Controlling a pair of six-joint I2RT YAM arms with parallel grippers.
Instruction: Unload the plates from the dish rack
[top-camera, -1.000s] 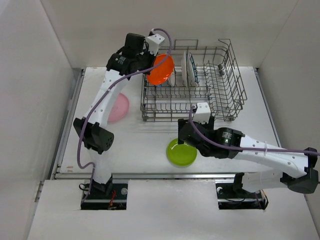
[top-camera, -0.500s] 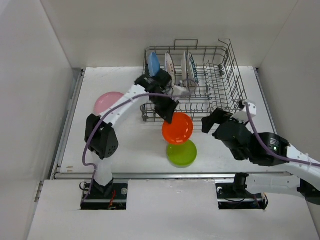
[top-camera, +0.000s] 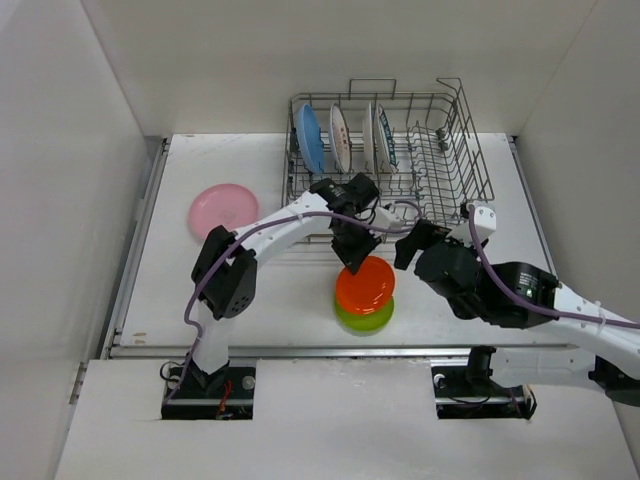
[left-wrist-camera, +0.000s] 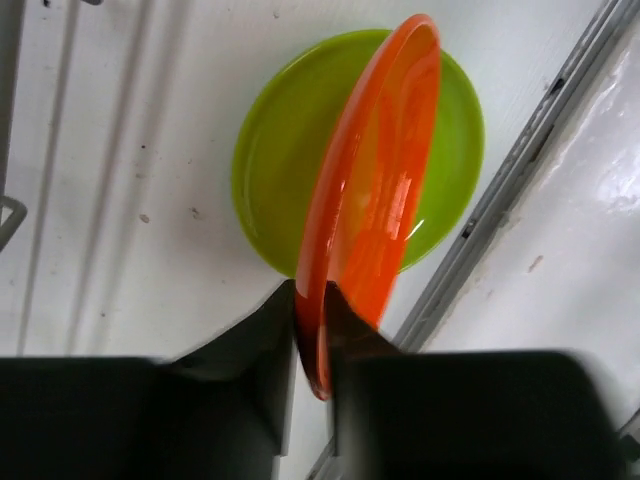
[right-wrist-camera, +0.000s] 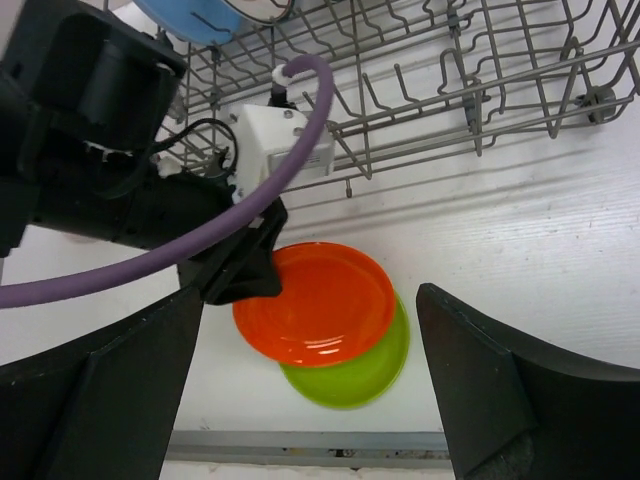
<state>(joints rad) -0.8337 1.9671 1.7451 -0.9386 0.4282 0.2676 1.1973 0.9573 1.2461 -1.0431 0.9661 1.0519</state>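
Orange plate (left-wrist-camera: 372, 190) tilted over lime plate (left-wrist-camera: 275, 170), rim clamped in left pincer (left-wrist-camera: 311, 303); right pincer (right-wrist-camera: 308, 300) wide

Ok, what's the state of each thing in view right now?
left tool: shut on rim of orange plate
right tool: open, empty
orange plate: gripped, over the lime green plate; contact unclear
lime green plate: flat on the table
pink plate: flat on the table
blue plate: upright in the dish rack
white plates: upright in the rack
dish rack: plates in its left half only
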